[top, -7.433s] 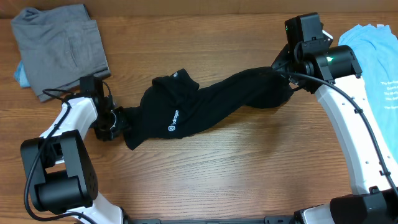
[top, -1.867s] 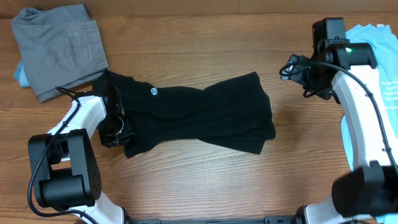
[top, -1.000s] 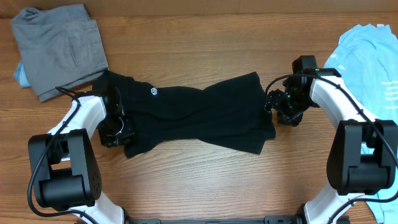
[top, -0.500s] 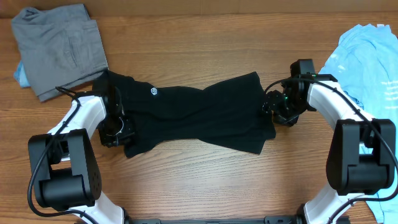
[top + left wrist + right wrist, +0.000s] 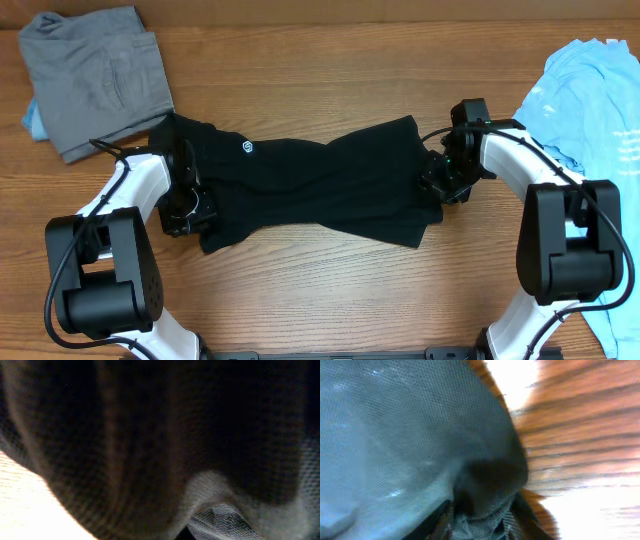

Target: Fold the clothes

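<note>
The black short-sleeved shirt of soft cloth is lying stretched lengthwise across the middle of the brown wooden table. Its left end is being pinched by the left gripper, whose fingers are closed tight on the cloth. Its right hem is being met by the right gripper; cloth is bunching between those fingers, but whether it is gripped cannot be told. If only a thin layer is being caught, the hem could be lost on lifting, and the fold skewed.
</note>
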